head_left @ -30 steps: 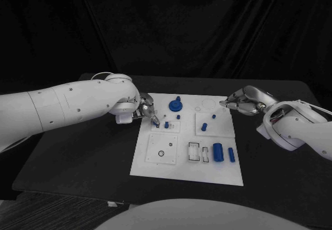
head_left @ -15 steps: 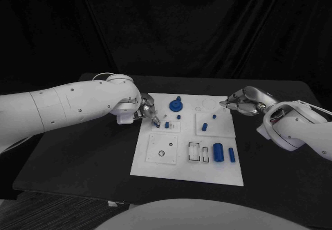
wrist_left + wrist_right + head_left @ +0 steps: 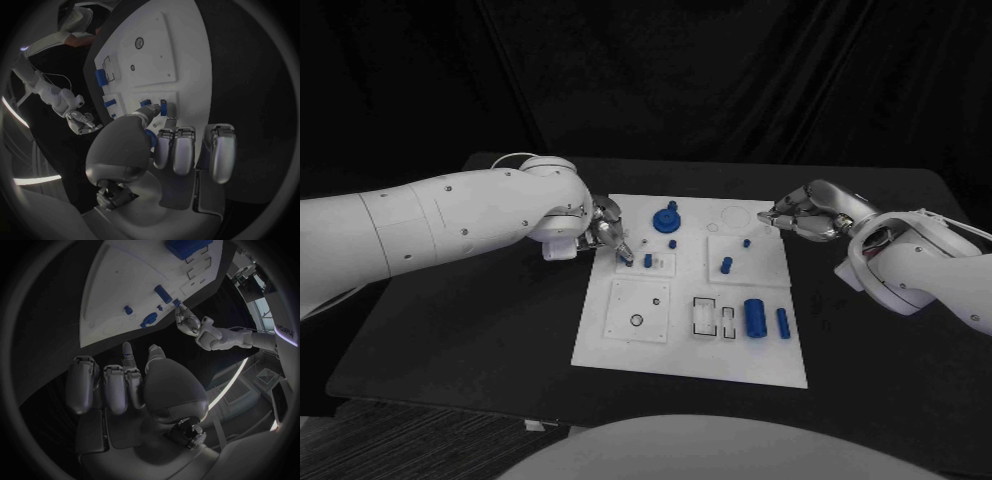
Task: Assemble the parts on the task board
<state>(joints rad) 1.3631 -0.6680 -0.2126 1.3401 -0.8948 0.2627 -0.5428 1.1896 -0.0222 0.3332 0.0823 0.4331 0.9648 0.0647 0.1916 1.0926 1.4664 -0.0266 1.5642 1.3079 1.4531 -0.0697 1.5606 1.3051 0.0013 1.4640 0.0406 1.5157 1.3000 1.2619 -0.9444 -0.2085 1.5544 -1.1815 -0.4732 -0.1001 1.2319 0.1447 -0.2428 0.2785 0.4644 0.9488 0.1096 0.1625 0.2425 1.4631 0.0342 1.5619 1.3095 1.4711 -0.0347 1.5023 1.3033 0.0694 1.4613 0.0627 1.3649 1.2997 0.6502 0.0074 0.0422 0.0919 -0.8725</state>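
A: Starting at the left of the head view, what could go wrong?

B: The left hand (image 3: 604, 236) sits over the upper left corner of the task board (image 3: 635, 355), fingers curled in by a small blue peg (image 3: 648, 261) that stands in a square block there. In the left wrist view a fingertip (image 3: 164, 107) seems to meet that peg, but I cannot tell whether the hand truly holds it. If the pinch is off-centre, the peg could tilt or jam in its hole.

A: And further right?

B: A blue knob (image 3: 666, 217), a short blue pin (image 3: 726, 265), a large blue cylinder (image 3: 754, 317) and a slim blue bar (image 3: 782, 322) all stand or lie spread out on the board. A sweeping finger could knock one loose.

A: The right hand?

B: The right hand (image 3: 798, 217) hovers at the board's upper right edge, fingers curled with nothing visible in them.

A: Any difference from 1 second back?

B: Hardly any. The left hand has shifted a trace; the parts lie where they were.
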